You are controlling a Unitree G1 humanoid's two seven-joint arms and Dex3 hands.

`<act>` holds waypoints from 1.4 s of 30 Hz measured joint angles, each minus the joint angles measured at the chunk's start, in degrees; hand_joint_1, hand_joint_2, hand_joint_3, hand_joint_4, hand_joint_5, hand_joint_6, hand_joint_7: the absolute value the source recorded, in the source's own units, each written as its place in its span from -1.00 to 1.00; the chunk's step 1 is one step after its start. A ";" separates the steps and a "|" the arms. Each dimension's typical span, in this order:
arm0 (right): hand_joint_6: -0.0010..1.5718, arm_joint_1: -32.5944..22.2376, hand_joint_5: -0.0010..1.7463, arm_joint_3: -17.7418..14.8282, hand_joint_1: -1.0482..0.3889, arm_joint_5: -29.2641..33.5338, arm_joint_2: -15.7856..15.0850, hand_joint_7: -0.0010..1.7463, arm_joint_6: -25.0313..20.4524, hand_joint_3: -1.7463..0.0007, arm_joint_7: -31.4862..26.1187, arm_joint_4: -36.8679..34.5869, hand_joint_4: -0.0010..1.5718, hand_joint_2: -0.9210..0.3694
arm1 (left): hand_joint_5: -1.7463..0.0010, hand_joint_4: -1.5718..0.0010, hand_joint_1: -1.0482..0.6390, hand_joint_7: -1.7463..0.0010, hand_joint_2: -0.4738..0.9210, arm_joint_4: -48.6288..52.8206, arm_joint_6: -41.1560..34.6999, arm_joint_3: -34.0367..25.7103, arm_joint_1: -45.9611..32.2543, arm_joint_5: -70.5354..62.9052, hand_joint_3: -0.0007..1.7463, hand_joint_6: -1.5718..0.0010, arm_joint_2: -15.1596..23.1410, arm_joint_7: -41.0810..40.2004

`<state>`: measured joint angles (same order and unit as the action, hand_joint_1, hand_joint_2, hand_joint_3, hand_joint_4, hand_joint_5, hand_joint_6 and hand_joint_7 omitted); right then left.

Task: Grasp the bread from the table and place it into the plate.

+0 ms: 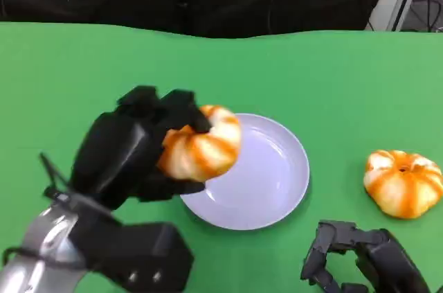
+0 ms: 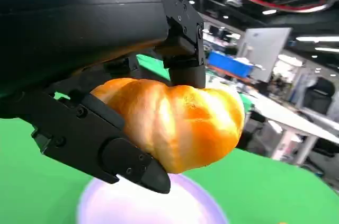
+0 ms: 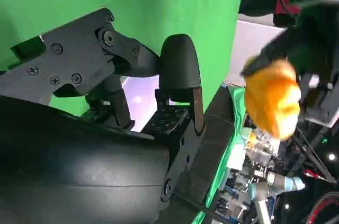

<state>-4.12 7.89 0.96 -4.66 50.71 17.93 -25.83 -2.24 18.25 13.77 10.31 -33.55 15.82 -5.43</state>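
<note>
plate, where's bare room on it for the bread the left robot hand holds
The plate's centre and right half are bare. Its left rim is crowded by the left robot hand and held bread. Green table between plate and second bread is free too.

Bare green table (image 1: 83,64) lies left of and behind the plate (image 1: 277,182); a second bread (image 1: 403,183) sits to the plate's right, seemingly well apart.
</note>
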 measured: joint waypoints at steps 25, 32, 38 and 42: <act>0.00 1.23 0.78 0.52 0.12 2.68 1.76 0.51 2.76 -0.08 -3.52 -3.82 0.03 -0.52 | -1.00 0.32 0.17 -0.80 0.85 28.21 7.15 5.56 14.03 0.32 -1.00 0.33 -5.47 1.30; 0.00 1.40 0.77 0.86 0.12 2.99 1.77 0.51 2.77 -0.08 -3.96 -3.94 0.04 -0.52 | -1.00 0.33 0.17 -0.80 0.84 39.59 12.13 6.57 18.55 0.46 -1.00 0.33 -6.74 -0.19; 0.00 1.40 0.78 1.24 0.10 3.17 1.77 0.49 2.77 -0.05 -4.15 -3.95 0.03 -0.54 | -0.97 0.34 0.14 -0.74 0.85 46.92 13.89 7.74 21.21 0.26 -0.99 0.32 -7.29 -1.10; 0.01 1.43 0.78 1.38 0.10 3.15 1.76 0.50 2.78 -0.04 -4.15 -4.24 0.03 -0.54 | -0.97 0.34 0.14 -0.73 0.86 50.30 14.16 8.48 22.75 0.31 -1.00 0.31 -8.24 -1.13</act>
<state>-2.70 9.27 4.11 -2.90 53.49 13.78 -30.07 48.06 32.42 22.25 33.07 -33.24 7.59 -6.56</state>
